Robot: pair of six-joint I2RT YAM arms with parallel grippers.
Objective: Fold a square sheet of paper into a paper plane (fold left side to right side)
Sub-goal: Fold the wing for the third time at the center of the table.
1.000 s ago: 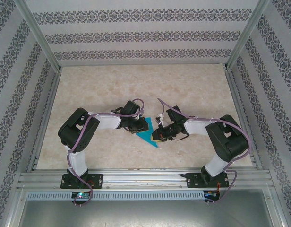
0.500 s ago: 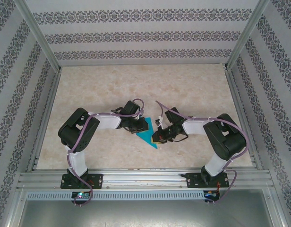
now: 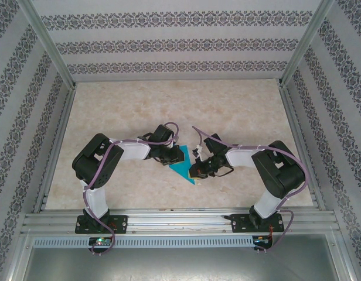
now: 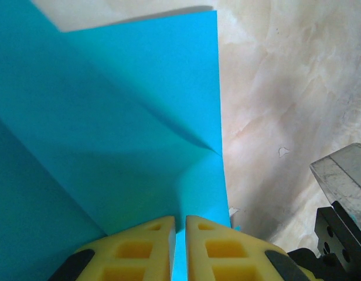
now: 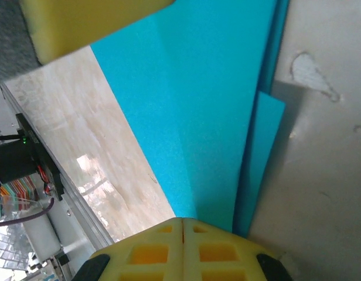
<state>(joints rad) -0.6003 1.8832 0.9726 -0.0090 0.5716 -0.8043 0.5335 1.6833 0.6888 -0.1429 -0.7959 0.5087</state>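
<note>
So the left arm (image 3: pixel 130 151) and right arm (image 3: pixel 245 157) were both bent inward, elbows out, wrists low and nearly meeting mid-table. The left gripper (image 4: pixel 179 225) had only a thin slit between its pads, and the right gripper (image 5: pixel 182 221) was fully clamped, pads touching.

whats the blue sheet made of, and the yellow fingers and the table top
The teal sheet looks like thin matte paper: sharp creases, no glare. The left fingers are matte yellow, probably moulded plastic or rubber, with square recesses. The table top is marble-patterned beige with a slight sheen; stone or laminate, hard to tell.
</note>
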